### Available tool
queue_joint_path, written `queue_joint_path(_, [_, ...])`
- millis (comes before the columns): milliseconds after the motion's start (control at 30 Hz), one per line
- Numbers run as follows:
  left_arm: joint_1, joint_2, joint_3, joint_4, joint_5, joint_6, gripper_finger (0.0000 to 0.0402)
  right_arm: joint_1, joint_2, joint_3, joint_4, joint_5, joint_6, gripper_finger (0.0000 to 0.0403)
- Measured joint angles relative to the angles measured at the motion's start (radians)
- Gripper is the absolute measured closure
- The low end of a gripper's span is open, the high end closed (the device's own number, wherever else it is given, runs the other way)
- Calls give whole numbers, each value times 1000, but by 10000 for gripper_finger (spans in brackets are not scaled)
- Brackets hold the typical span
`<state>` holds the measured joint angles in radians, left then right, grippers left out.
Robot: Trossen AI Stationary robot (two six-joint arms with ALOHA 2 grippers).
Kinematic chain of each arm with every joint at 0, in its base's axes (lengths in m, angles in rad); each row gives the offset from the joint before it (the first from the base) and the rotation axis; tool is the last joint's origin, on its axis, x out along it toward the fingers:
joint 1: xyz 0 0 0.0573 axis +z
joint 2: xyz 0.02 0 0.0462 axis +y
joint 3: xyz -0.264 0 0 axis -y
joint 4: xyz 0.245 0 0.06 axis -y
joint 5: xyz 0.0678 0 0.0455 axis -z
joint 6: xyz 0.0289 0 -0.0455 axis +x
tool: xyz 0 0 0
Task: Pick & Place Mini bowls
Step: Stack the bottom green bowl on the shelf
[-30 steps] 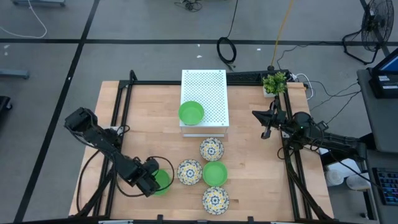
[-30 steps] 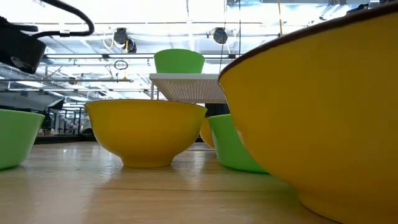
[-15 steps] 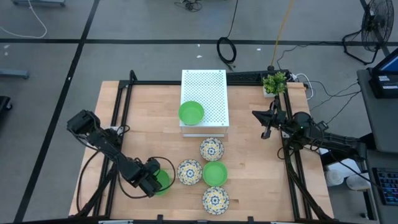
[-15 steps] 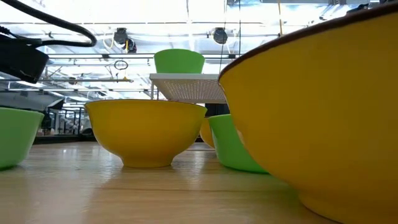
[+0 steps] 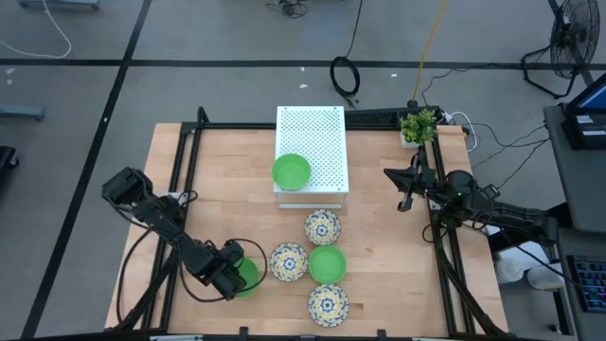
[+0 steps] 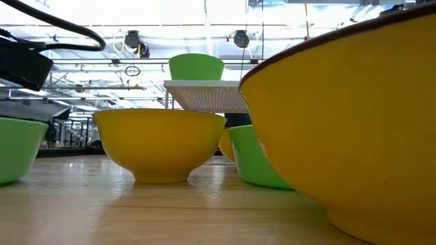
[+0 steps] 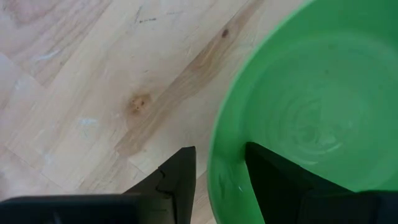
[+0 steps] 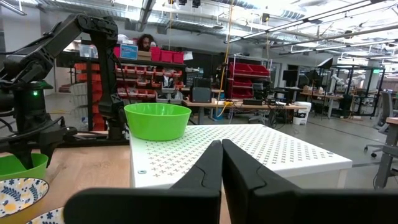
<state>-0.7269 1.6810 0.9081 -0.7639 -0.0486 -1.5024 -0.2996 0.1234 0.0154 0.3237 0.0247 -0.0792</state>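
My dark left gripper (image 7: 217, 177) straddles the rim of a plain bright green bowl (image 7: 311, 106) over the pale, knotted wooden table (image 7: 93, 74). Another plain green bowl (image 5: 291, 171) sits on the white perforated box (image 5: 317, 137), and a third green bowl (image 5: 327, 264) lies among three white bowls with yellow-and-blue floral pattern (image 5: 322, 227), whose outsides look solid yellow in the low view. My right gripper (image 8: 221, 163) is black, and the small potted plant (image 5: 418, 125) is green in a white pot.
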Motion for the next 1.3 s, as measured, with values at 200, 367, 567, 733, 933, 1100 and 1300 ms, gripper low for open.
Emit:
queue_joint_path(200, [0,1,-1,7,-1,0,254,0,0,0,0,0,0,403])
queue_joint_path(367, [0,1,-1,8,-1,-19,254,0,0,0,0,0,0,403])
queue_joint_path(567, [0,1,-1,8,-1,-23,255,0,0,0,0,0,0,403])
queue_joint_path(733, [0,1,-1,14,-3,-24,278,0,0,0,0,0,0,403])
queue_joint_path(933, [0,1,-1,23,-37,-27,360,0,0,0,0,0,0,403])
queue_joint_path(1100, [0,3,-1,70,-68,-29,389,0,0,0,0,0,0,403])
queue_joint_path(1300, [0,3,-3,74,-70,-24,374,0,0,0,0,0,0,403])
